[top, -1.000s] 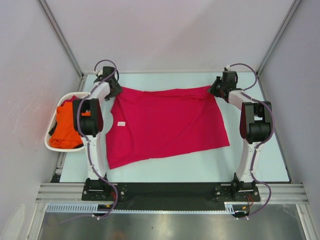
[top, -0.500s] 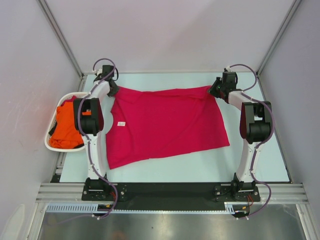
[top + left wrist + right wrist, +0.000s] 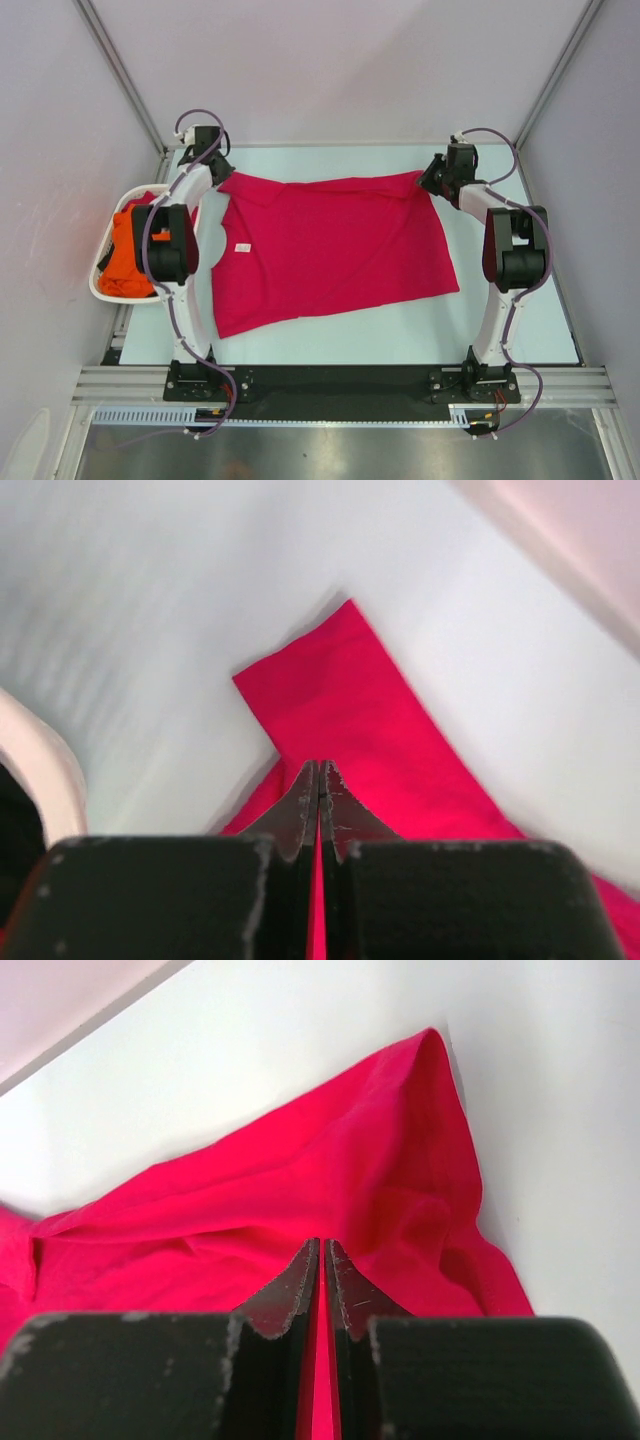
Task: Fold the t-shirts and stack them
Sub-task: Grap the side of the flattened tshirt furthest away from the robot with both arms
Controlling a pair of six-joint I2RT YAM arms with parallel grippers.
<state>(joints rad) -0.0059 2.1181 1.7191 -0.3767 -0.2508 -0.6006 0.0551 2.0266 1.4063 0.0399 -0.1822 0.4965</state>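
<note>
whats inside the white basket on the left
A bunched orange t-shirt fills the basket. The left arm covers its right side, and whatever lies beneath the shirt cannot be seen.

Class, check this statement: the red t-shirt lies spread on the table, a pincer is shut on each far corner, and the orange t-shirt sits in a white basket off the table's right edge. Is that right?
One slip: the white basket holding the orange t-shirt is off the left edge of the table, not the right, as the top external view shows. And the pincers are shut above the red t-shirt, not on its far corners.
</note>
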